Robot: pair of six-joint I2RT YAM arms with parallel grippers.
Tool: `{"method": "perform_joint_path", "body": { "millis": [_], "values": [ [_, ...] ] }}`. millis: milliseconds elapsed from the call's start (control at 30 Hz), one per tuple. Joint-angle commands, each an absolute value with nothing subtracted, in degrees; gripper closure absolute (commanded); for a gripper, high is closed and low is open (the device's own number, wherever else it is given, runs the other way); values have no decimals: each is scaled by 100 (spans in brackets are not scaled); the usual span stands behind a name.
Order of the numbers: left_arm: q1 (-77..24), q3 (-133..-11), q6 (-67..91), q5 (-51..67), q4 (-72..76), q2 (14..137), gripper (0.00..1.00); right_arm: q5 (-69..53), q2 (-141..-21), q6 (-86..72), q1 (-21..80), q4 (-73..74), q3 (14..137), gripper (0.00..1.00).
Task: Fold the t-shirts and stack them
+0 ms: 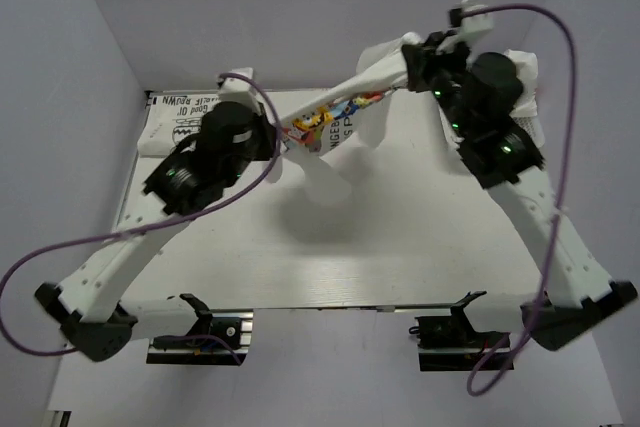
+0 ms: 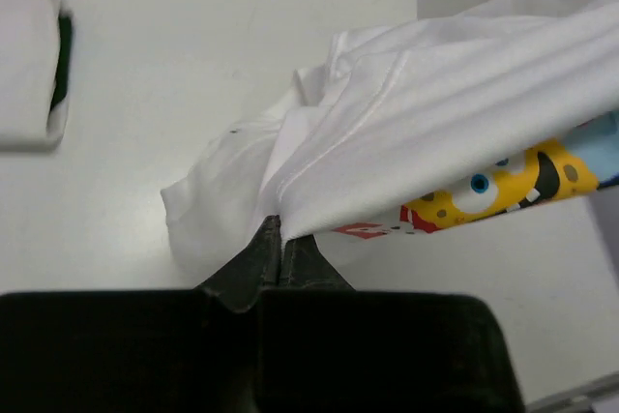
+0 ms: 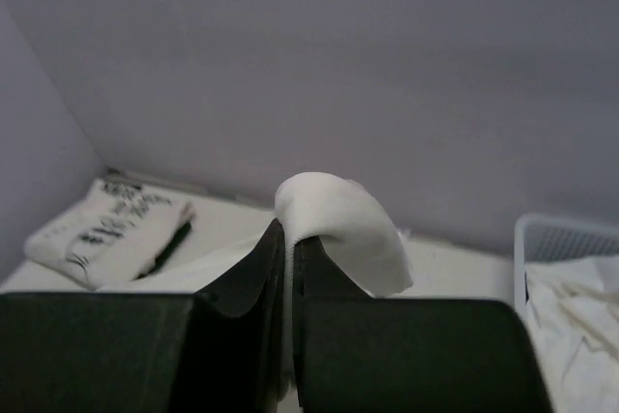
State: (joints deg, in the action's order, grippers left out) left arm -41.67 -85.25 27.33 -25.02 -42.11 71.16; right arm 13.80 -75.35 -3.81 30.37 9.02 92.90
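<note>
Far left, one folded t-shirt (image 1: 185, 119) with black lettering lies at the back corner of the desk (image 1: 400, 247), so I judge the stack started. My left arm (image 1: 130, 247) reaches forward and high, and the left pincer (image 2: 280, 237) is clamped tight on a bunched white edge of the printed t-shirt (image 2: 455, 84). That shirt hangs taut in the air between both arms, cartoon print showing from above, a loose tail sagging toward the desk. My right arm (image 1: 545, 232) is stretched up and back, the right pincer (image 3: 287, 239) pinched closed on the other end, raised high. Basket (image 3: 571, 234) far right, more white cloth inside. I'd say I'm at the spreading step; next calls for lowering both ends together, keeping tension, laying it flat.
</note>
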Motion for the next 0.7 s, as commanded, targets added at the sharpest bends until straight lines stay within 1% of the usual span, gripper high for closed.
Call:
{"method": "perform_joint_path", "body": {
  "millis": [0, 100, 167, 267, 333, 367, 400, 500, 567, 633, 667],
  "values": [
    [-4166, -8815, 1848, -2067, -3440, 5832, 100, 1240, -6734, -44, 3023, 808, 9711, 100],
    [-4166, -8868, 1565, -1067, -3033, 5171, 100, 731, -6127, -44, 3015, 1001, 10001, 100],
    [-4166, -9025, 1503, -705, -2963, 5019, 100, 363, -5812, -88, 3006, 1055, 10019, 100],
    [-4087, -9237, 1503, -615, -3015, 5088, 100, 307, -5467, -158, 3006, 1055, 9906, 100],
    [-4087, -9298, 1625, -1035, -3189, 5298, 100, 552, -5475, -272, 3006, 1098, 9765, 100],
    [-4087, -9368, 1687, -1229, -3269, 5456, 100, 667, -5528, -307, 3006, 1107, 9669, 100],
    [-4087, -9369, 1766, -1779, -3365, 5850, 100, 1042, -5746, -360, 2997, 1151, 9564, 100],
    [-4087, -9291, 2170, -2730, -3770, 6589, 100, 1780, -6203, -571, 2979, 1423, 9221, 100],
    [-3982, -9028, 2476, -2838, -3771, 7345, 100, 1977, -6817, -834, 2936, 1485, 8871, 100],
    [-3868, -8974, 2636, -2637, -3910, 7907, 100, 2240, -7353, -1210, 2857, 1503, 8474, 100],
    [-3693, -8843, 2924, -2637, -4094, 8467, 99, 2259, -7800, -1343, 2639, 1494, 8212, 100]
  ]
}}
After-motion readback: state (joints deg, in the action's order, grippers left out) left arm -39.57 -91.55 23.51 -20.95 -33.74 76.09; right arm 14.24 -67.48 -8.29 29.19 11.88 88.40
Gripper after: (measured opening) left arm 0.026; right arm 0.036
